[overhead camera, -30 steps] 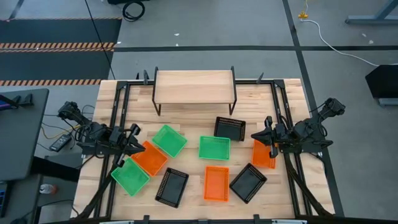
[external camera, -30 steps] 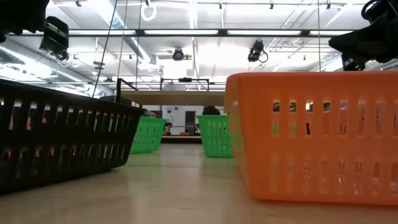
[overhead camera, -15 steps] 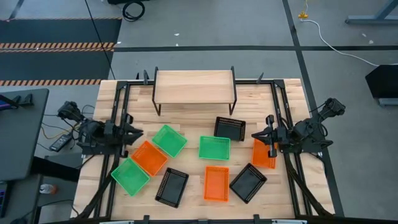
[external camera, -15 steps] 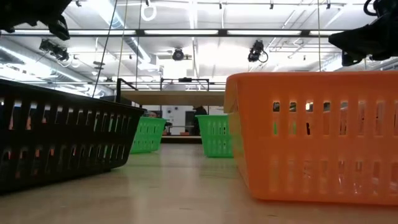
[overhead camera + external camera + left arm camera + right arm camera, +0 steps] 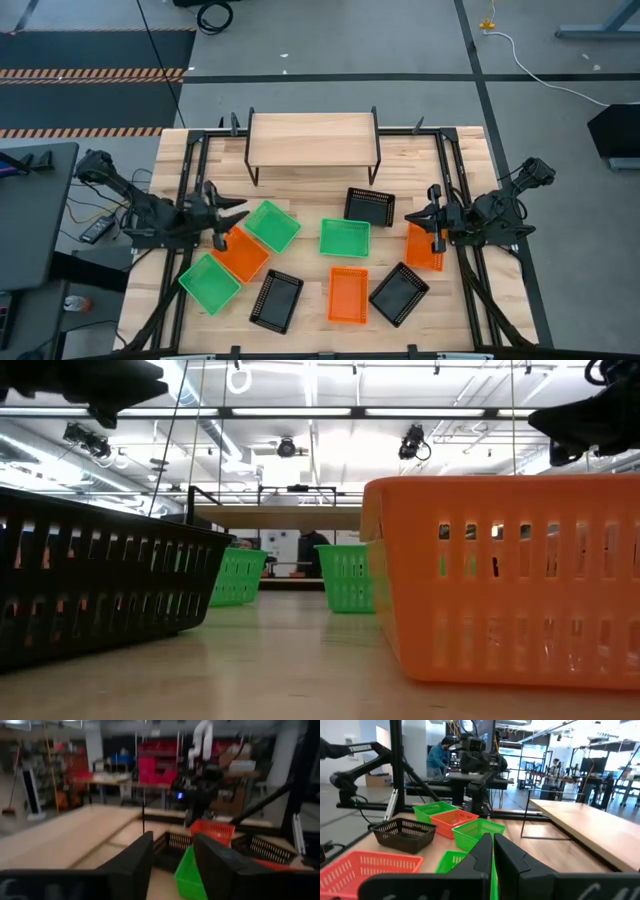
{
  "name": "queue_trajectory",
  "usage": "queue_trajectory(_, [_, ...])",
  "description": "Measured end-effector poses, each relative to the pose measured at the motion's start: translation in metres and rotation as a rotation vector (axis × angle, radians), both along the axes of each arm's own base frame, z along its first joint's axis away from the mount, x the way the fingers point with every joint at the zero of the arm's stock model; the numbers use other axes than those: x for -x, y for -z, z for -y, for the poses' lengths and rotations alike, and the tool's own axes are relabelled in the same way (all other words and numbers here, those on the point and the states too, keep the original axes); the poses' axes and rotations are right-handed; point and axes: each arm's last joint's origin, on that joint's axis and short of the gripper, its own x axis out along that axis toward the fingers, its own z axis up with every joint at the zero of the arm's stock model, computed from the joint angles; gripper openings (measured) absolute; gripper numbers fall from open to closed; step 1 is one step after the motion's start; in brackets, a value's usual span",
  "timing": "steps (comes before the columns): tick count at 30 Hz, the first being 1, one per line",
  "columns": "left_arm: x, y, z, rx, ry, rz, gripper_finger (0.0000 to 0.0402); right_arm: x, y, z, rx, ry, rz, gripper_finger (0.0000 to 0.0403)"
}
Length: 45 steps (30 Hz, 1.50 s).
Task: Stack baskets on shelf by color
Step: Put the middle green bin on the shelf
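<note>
Hovering left of centre, your left gripper (image 5: 228, 222) gaped empty above bare table beside an orange basket (image 5: 240, 254), needing descent; right gripper (image 5: 422, 221) sat shut, empty.

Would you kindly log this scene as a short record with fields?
shelf: far edge of the table, bare
green baskets: three on the table, one nearest the left pincer
orange baskets: three on the table, one under the right pincer
black baskets: three on the table, none stacked
left pincer: open, empty, above the table's left side
right pincer: shut, empty, over the table's right side
</note>
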Motion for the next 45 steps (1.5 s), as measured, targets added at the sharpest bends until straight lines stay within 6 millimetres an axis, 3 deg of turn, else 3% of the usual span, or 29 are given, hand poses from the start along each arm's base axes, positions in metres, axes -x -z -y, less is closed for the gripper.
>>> queue_trajectory(7, [-0.04, -0.034, 0.024, 0.03, -0.043, -0.168, 0.0243, 0.0, 0.0, 0.0, -0.027, -0.002, 0.001, 0.0024])
queue_trajectory(12, [-0.079, -0.052, 0.035, 0.047, -0.096, -0.352, 0.0266, 0.0, -0.001, 0.002, 0.026, 0.036, 0.005, 0.0025])
queue_trajectory(19, [-0.139, -0.049, 0.035, 0.242, -0.117, -0.647, 0.0264, -0.001, 0.003, 0.003, -0.05, 0.074, -0.028, 0.0048])
queue_trajectory(24, [-0.181, -0.044, 0.032, 0.316, -0.128, -0.75, 0.0259, -0.001, 0.007, 0.002, -0.145, 0.051, -0.05, 0.0109])
queue_trajectory(28, [-0.204, -0.03, 0.026, 0.456, -0.122, -0.877, 0.0259, -0.002, 0.008, 0.001, -0.211, 0.043, -0.059, 0.0164])
queue_trajectory(32, [-0.215, -0.011, 0.023, 0.513, -0.146, -1.032, 0.0259, -0.003, 0.009, 0.001, -0.204, 0.044, -0.074, 0.0203])
queue_trajectory(37, [-0.214, 0.008, 0.016, 0.57, -0.259, -1.175, 0.0259, -0.004, 0.011, 0.0, -0.196, 0.046, -0.094, 0.0234])
queue_trajectory(45, [-0.216, 0.013, 0.008, 0.617, -0.294, -1.203, 0.0259, -0.006, 0.014, -0.001, -0.173, 0.05, -0.13, 0.0256])
